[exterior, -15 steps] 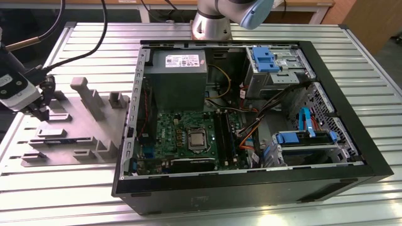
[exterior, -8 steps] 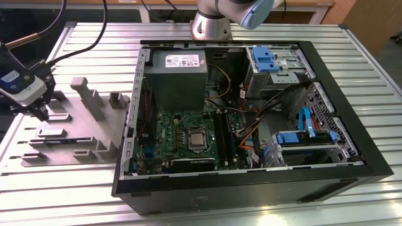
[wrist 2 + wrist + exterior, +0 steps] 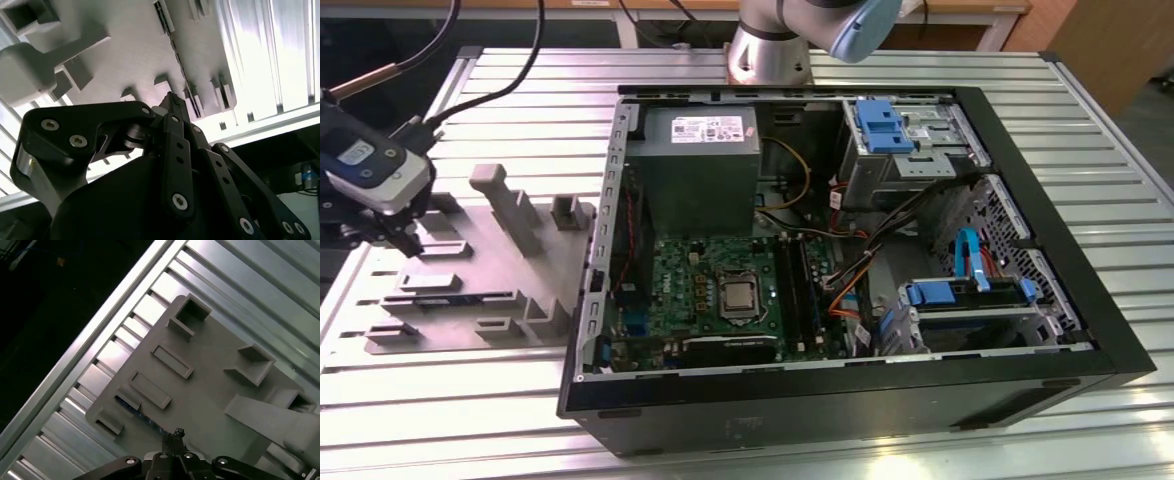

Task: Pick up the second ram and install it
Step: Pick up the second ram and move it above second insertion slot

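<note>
The second ram (image 3: 444,297) lies on edge in a slot of the grey fixture plate (image 3: 500,265) at the exterior view's left, showing as a thin dark strip. My gripper (image 3: 403,243) hangs over the plate's far-left part, a little above and behind the ram, with its fingers shut and nothing between them. In the first wrist view the ram (image 3: 140,412) runs just ahead of the gripper (image 3: 178,432), over the plate (image 3: 210,390). The second wrist view shows the gripper (image 3: 171,97) close over the plate (image 3: 135,50), with the ram (image 3: 175,47) just beyond the tips.
An open black computer case (image 3: 854,395) lies on the slatted metal table (image 3: 520,100) right of the plate. Inside are the green motherboard (image 3: 700,265), its memory slots (image 3: 794,290), cables and blue drive brackets (image 3: 947,292). Upright blocks (image 3: 507,205) rise from the plate.
</note>
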Robot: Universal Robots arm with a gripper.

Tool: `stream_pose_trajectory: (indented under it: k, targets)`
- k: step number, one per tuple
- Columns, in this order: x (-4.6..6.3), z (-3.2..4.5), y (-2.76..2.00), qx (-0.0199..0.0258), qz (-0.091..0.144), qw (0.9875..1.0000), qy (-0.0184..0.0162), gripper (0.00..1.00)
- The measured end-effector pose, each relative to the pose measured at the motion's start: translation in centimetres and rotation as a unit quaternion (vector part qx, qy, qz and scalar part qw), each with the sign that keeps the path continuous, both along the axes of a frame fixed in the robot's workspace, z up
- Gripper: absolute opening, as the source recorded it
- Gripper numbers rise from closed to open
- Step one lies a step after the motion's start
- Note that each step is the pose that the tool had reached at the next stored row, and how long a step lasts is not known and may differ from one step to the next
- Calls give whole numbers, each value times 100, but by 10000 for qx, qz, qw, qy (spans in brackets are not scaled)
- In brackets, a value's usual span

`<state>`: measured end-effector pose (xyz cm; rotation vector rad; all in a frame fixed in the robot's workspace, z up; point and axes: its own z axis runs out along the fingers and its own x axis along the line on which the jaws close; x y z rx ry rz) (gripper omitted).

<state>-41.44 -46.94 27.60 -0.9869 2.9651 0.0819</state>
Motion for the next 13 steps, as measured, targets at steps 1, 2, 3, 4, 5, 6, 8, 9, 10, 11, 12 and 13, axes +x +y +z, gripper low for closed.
stream_pose_trajectory:
  k: [1,2,3,4,5,6,8,9,10,11,12,13]
  targets:
    - [0,-1,0,0,90,10000,0,11]
    - [0,-1,0,0,179,9998,0,11]
    - [0,-1,0,0,278,9996,0,11]
    - [0,-1,0,0,367,9993,0,11]
    - [0,-1,0,0,458,9990,0,11]
    - [0,-2,0,0,544,9985,0,11]
    - [0,-4,0,0,727,9974,0,11]
    - [0,-5,0,0,816,9967,0,11]
    - [0,-5,0,0,912,9958,0,11]
    - [0,-6,0,0,1001,9950,0,11]
    - [0,-7,0,0,1091,9940,0,11]
    - [0,-7,0,0,1179,9930,0,11]
